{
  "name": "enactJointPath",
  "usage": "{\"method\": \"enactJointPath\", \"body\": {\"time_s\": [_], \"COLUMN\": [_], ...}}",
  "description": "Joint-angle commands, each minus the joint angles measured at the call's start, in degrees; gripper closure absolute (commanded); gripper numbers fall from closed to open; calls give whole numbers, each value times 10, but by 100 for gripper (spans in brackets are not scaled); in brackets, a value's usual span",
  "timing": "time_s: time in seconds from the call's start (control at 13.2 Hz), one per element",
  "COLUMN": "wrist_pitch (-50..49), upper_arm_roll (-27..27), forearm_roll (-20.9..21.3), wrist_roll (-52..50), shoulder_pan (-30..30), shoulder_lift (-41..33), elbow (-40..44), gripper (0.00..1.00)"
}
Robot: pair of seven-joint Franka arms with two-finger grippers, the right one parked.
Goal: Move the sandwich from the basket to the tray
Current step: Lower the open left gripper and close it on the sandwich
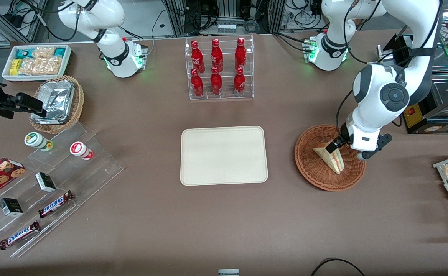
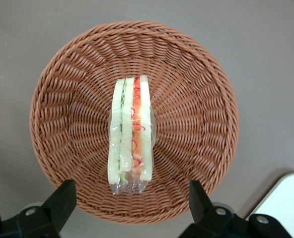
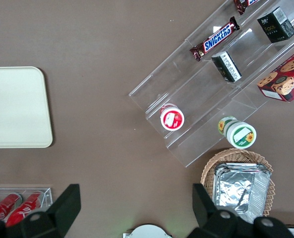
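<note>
One wrapped triangular pale-bread sandwich (image 2: 130,133) stands on edge mid reddish-brown round wicker basket (image 2: 196,99), approx 3 o'clock of flat cream rectangular tray (image 1: 224,155); left gripper (image 2: 132,203) hovers above, jaws wide, empty, w/ risk: off-centre closing topples wedge.

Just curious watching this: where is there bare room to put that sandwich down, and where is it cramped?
The tray is bare all over, with open tabletop between it and the basket. The open end effector hangs over the sandwich in the basket. It is crowded toward the parked arm's end, around the acrylic steps of snacks.
</note>
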Motion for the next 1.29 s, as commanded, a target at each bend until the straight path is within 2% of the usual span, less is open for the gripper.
{"method": "enactJointPath", "body": {"time_s": [0.0,1.06,1.13,1.21], "wrist_pitch": [22,68,67,67], "upper_arm_roll": [0,0,0,0], "forearm_roll": [0,-1,-1,-1], "wrist_roll": [-52,-66,-67,-68], "shoulder_pan": [-1,1,1,1], "shoulder_lift": [12,91,93,92], "elbow": [-4,-12,-12,-12], "gripper": [0,0,5,19]}}
